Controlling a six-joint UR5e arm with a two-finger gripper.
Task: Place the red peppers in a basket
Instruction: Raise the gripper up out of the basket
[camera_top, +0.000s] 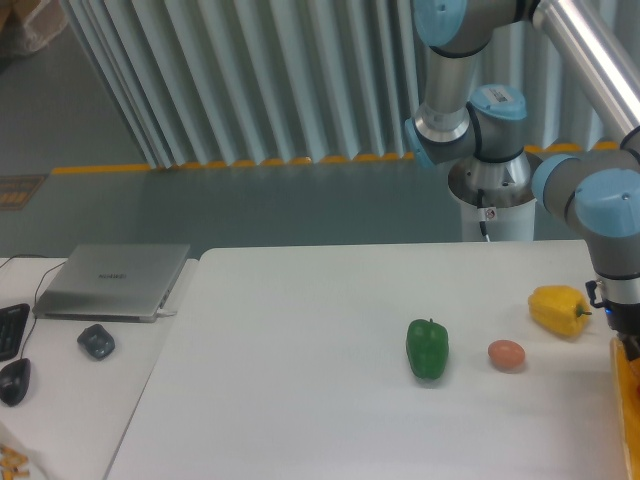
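No red pepper shows anywhere in this view. The basket (628, 410) appears only as a narrow yellow-orange strip with a straight rim at the right edge of the table. The arm's last joint (612, 215) hangs over the table's right side, just behind the basket's rim. Below it, only the dark top of my gripper (630, 340) shows at the frame's edge above the basket. Its fingers are cut off by the frame, so what they hold, if anything, is hidden.
A yellow bell pepper (559, 309) lies just left of the wrist. A small pinkish-orange round fruit (506, 354) and a green bell pepper (427, 348) sit further left. A laptop (115, 281), a mouse (96, 341) and a keyboard corner (8, 330) lie on the left table.
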